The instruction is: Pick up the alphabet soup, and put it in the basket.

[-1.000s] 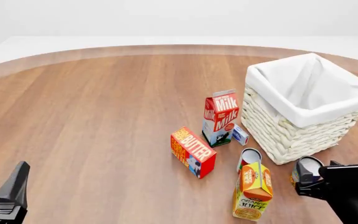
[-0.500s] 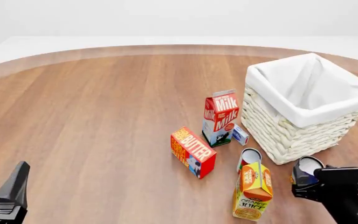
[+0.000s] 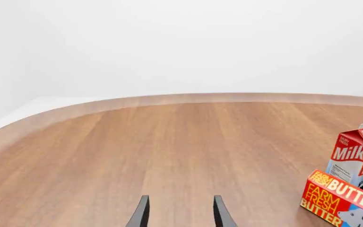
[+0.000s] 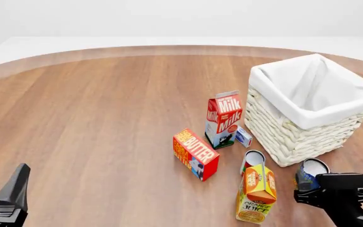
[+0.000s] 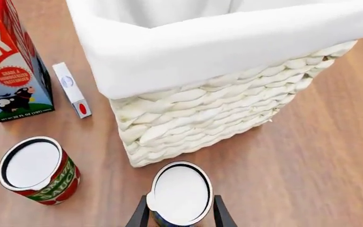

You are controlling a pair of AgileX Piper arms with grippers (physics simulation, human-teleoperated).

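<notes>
Far to the left of the basket (image 4: 307, 106), low over the bare tabletop (image 4: 93, 118), the left gripper (image 3: 179, 213) hangs with its jaws spread and nothing between them. Nearer the basket now: the butter box (image 4: 196, 154) lies tilted, the milk carton (image 4: 222, 119) stands upright just beside the basket's wall, and a small white box (image 5: 72, 89) rests between the milk and the basket. Below them stands the red-labelled can (image 5: 36, 169), with the orange juice carton (image 4: 256, 194) touching or nearly so. Right by the basket's near corner sits the alphabet soup (image 5: 180, 193), upright on the tabletop, the right gripper (image 5: 179, 215) jaws still open, coming down around it.
</notes>
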